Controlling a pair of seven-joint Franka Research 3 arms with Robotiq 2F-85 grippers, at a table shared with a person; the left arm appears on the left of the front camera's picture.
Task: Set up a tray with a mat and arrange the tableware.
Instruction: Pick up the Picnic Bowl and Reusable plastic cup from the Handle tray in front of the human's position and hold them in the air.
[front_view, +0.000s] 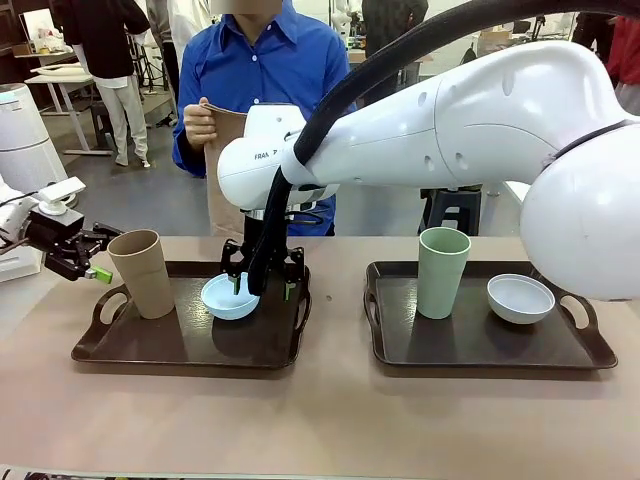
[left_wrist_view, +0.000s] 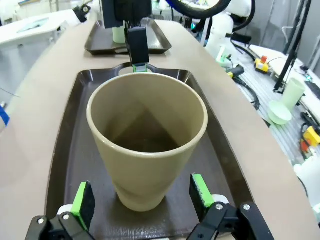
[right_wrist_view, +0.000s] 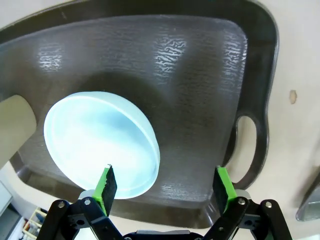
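Tableware: tan tumbler (front_view: 143, 275) and light blue bowl (front_view: 228, 298) on left tray (front_view: 170, 340); mint green tumbler (front_view: 441, 272), white bowl (front_view: 520, 298) on right tray (front_view: 450, 345) at 3 o'clock. Your left gripper (left_wrist_view: 141, 192) and right gripper (right_wrist_view: 165, 177) gape empty. Seemingly no mat laid; person at 12 o'clock holds brown sheet (front_view: 225, 130).

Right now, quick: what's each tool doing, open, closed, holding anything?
Left tool: open, straddling the tan tumbler, not gripping it.
Right tool: open over the light blue bowl, holding nothing.
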